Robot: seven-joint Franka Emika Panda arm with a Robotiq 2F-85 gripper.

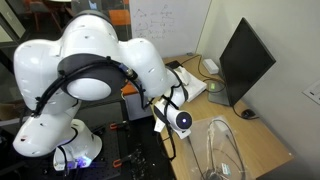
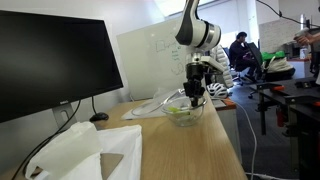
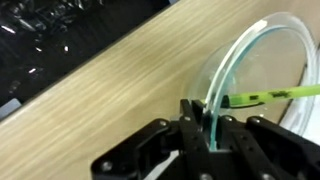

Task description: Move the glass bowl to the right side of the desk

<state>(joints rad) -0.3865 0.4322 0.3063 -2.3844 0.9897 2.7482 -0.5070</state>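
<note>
The glass bowl (image 2: 183, 113) is a clear vessel with something green inside, on the light wooden desk (image 2: 190, 150). In an exterior view it shows as a clear bowl under the gripper, toward the desk's far end. In the wrist view its rim (image 3: 240, 60) curves away to the right, and a green strip lies in it. My gripper (image 3: 203, 125) is shut on the bowl's rim, one finger inside and one outside. In an exterior view the gripper (image 2: 192, 93) comes down onto the bowl's near rim.
A black monitor (image 1: 243, 62) stands on the desk, with a mouse (image 1: 249, 114) beside it. White flat boxes or papers (image 2: 85, 152) lie at the near end. A whiteboard (image 2: 150, 55) stands behind. Dark equipment (image 3: 60, 40) lies beyond the desk edge.
</note>
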